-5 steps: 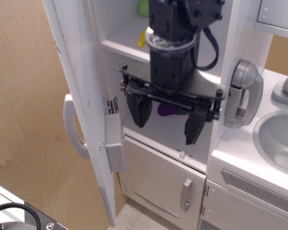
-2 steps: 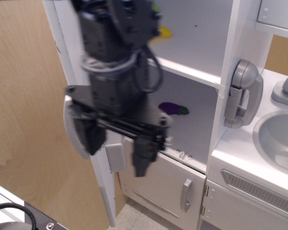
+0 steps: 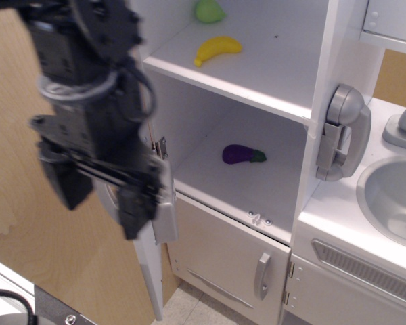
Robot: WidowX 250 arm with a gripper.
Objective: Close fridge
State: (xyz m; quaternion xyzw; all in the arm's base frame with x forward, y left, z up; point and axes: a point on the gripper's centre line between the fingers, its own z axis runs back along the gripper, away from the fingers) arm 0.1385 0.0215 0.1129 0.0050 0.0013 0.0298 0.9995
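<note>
I see my gripper (image 3: 101, 200) at the left, blurred, its two black fingers spread apart and empty, in front of the swung-out door (image 3: 132, 95). The fridge (image 3: 257, 81) stands open: a yellow banana (image 3: 217, 49) and a green fruit (image 3: 208, 11) on the upper shelf, a glossy purple eggplant (image 3: 241, 154) below. A grey phone (image 3: 342, 132) hangs right, beside a sink (image 3: 392, 193).

Even, fairly bright indoor light, soft and without hard glare. The gripper (image 3: 101, 196) and its arm are smeared by motion blur, edges indistinct. The fridge (image 3: 257, 88) shelves, the yellow banana (image 3: 218, 49) and the purple eggplant (image 3: 242, 154) look sharp. Gentle shading darkens the lower compartment under the shelf, and the toy phone (image 3: 343, 132) shows soft highlights
</note>
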